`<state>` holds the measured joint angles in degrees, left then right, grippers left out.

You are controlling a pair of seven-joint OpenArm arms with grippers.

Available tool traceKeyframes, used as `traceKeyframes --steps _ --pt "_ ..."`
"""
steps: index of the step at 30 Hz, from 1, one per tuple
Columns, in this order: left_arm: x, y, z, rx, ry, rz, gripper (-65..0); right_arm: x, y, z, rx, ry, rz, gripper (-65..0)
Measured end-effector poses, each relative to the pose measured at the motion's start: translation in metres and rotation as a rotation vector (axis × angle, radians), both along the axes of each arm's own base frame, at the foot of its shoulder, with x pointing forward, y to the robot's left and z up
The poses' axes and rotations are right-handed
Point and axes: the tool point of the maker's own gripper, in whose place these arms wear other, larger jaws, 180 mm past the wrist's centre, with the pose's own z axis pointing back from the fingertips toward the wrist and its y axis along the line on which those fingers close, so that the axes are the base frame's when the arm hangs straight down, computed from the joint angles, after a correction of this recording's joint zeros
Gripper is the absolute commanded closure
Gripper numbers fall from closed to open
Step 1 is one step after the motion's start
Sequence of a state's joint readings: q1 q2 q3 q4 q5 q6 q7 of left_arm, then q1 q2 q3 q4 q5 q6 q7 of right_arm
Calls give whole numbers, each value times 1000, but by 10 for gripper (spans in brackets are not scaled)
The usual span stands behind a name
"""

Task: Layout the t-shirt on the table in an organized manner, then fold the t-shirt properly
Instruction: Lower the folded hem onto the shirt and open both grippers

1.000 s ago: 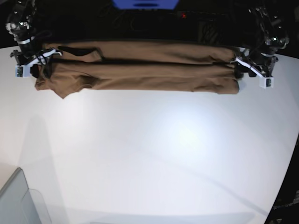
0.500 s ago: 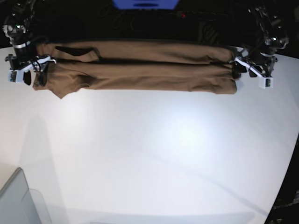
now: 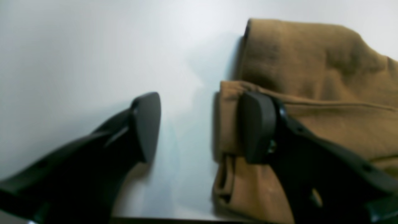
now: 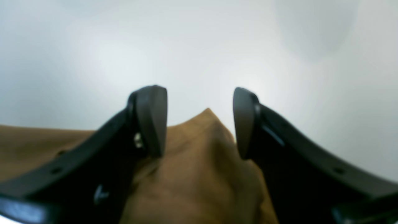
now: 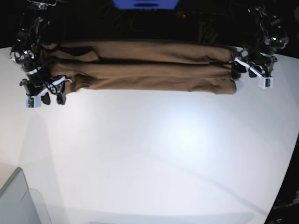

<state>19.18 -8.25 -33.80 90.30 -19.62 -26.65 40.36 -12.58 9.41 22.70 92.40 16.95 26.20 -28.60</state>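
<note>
Nearest the camera in the base view, the table (image 5: 154, 158) lies bare and white, with a grey-blue box corner (image 5: 18, 200) at its near left edge. Farther back, the shirt (image 5: 140, 65) lies folded lengthwise into a long brown band along the far edge, in stacked ridges. At its left end in that view, the right gripper (image 5: 46, 91) sits over a sleeve corner with its jaws spread; the right wrist view shows the brown cloth (image 4: 199, 174) bunched in the gap between the two black fingers (image 4: 152, 121), neither pressing on it. At the other end, the left gripper (image 5: 250, 70) is also released: in the left wrist view one finger (image 3: 258, 127) lies on the folded hem (image 3: 311, 93) and the other (image 3: 146, 124) is over bare table (image 3: 77, 62), a wide gap between them. Behind the table everything is dark, with a blue panel (image 5: 145, 3) at top centre.
</note>
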Motion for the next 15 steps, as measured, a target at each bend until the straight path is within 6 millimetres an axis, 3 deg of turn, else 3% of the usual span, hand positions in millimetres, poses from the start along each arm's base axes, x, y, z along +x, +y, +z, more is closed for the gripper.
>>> traceKeyframes --steps 5,11,15 --pt "0 0 0 0 0 1 -394 -11 -9 -30 16 94 -20 -343" --pt "0 0 0 0 1 1 -394 -8 -11 -27 15 81 -21 -337" --pt "0 0 0 0 1 1 -394 -9 -11 -29 14 87 -21 -236"
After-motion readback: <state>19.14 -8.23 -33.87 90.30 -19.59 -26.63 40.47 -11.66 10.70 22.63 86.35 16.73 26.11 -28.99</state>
